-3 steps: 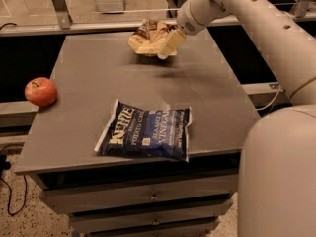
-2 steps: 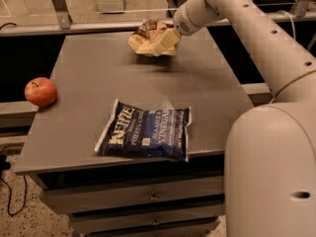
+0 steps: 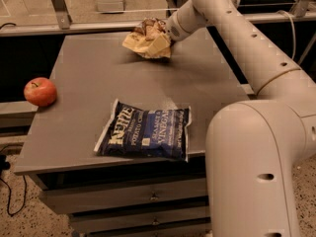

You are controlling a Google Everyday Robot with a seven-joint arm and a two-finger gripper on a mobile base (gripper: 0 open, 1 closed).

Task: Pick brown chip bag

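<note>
The brown chip bag (image 3: 146,41) is small and wrinkly, pale tan with a dark brown top. It rests at the far side of the grey table (image 3: 94,68), with a shadow under it. My gripper (image 3: 166,35) reaches in from the right and is closing on the bag's right edge. The bag covers most of the fingers.
A larger navy-blue Kettle chip bag (image 3: 145,131) lies flat near the table's front edge. A red apple (image 3: 40,91) sits at the left edge. My white arm and base (image 3: 252,172) fill the right side. Drawers sit under the table; a rail runs behind it.
The gripper, now closing on the brown chip bag, has shifted slightly left and down. The arm's elbow has swung. The blue bag and the apple have not moved.
</note>
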